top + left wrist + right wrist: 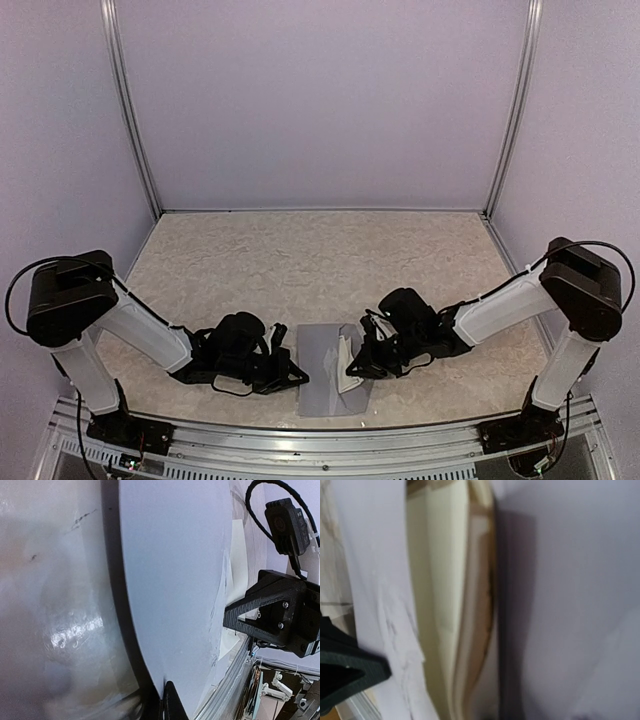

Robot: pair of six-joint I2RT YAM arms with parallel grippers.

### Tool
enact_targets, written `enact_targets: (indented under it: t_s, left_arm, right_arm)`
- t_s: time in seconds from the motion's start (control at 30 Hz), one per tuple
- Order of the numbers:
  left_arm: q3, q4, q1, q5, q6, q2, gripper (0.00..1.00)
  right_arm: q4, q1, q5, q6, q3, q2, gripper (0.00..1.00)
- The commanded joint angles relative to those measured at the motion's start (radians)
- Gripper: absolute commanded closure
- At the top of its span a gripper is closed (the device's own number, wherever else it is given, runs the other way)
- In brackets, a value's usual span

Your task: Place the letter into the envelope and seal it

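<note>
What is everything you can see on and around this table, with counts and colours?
envelope: one, grey, flat at the table's near edge, between the two end effectors
letter: cream paper, count unclear, raised over the envelope's right part
table: one, beige speckled, under everything
walls: three, pale lilac, at the back and both sides
frame posts: two, silver, at the back corners
arms: two, white and black, reaching in from the near corners
left end effector: one, black, shut on the envelope's left edge
right end effector: one, black, shut, at the letter

A lab test cell: plain lilac walls (320,100), aluminium corner posts (130,110), speckled beige tabletop (320,260)
</note>
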Motion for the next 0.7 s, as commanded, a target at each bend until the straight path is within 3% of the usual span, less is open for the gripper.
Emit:
enact_targets:
  t_s: [0.0,0.27,0.5,0.67]
  left_arm:
    - [-0.003,0.025,-0.005,0.006,-0.01,0.021,1.0]
    - [-0.034,0.013,0.003,-0.004,-0.011,-0.01,1.0]
    - [-0.028,0.034,0.002,0.009,-0.013,-0.001,1.0]
    - [-0.04,0.027,0.003,-0.007,-0.019,-0.013,1.0]
  right_arm:
    - [-0.002,0.046,0.053,0.011,0.007,-0.01,1.0]
    - [-0.034,0.044,0.177,0.045,-0.069,-0.126,1.0]
    - [0.009,0.046,0.162,0.05,-0.09,-0.111,1.0]
    - [-0.063,0.047,0.212,0.06,-0.096,-0.153,1.0]
